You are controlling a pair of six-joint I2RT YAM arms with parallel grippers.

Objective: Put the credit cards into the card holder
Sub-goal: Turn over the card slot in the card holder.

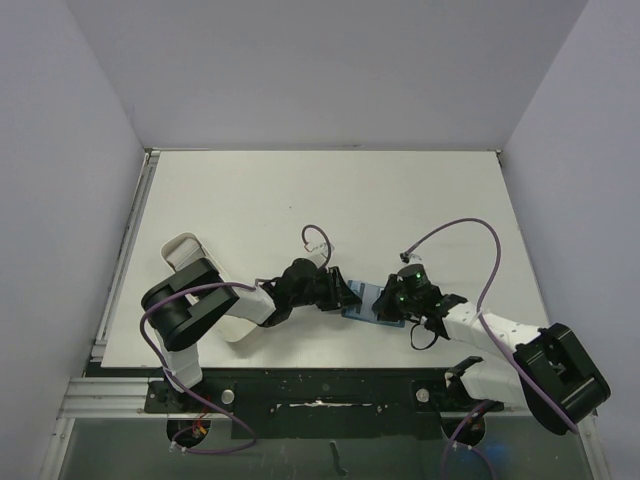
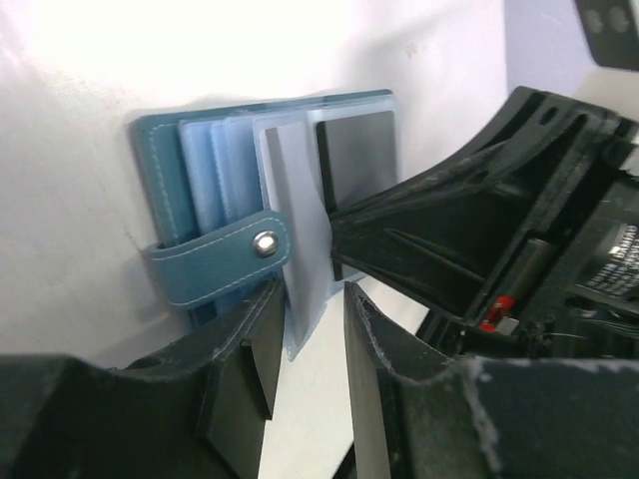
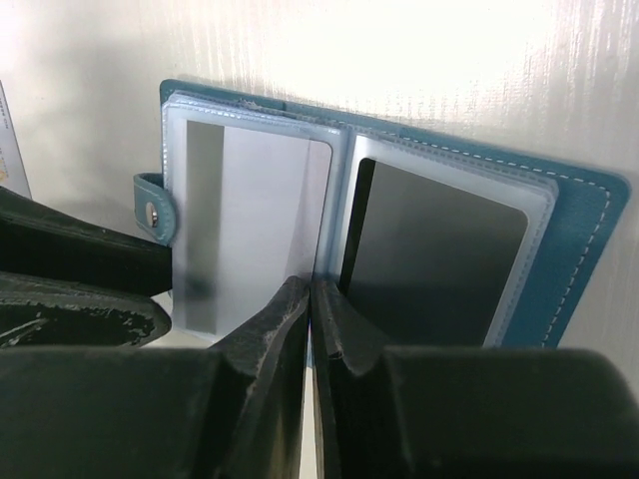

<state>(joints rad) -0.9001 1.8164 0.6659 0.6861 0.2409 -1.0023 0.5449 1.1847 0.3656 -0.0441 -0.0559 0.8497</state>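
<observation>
The teal card holder (image 1: 362,311) lies open on the table between both grippers, its strap and snap stud (image 2: 265,241) pointing at the left gripper. Its clear sleeves fan out. One sleeve (image 3: 250,220) holds a pale credit card; the sleeve beside it shows a dark rectangle (image 3: 439,259). My right gripper (image 3: 312,289) is shut on the edge of a raised clear sleeve at the fold. That sleeve's lower corner (image 2: 300,299) hangs between the fingers of my left gripper (image 2: 310,299), which is open and does not clamp it. In the top view the left gripper (image 1: 346,294) and right gripper (image 1: 386,300) nearly touch.
A long white tray (image 1: 183,250) stands at the left, behind the left arm. Loose purple cables arc over the table behind the grippers (image 1: 318,240) and at the right (image 1: 470,235). A pale sliver with orange marks (image 3: 8,140) shows at the right wrist view's left edge.
</observation>
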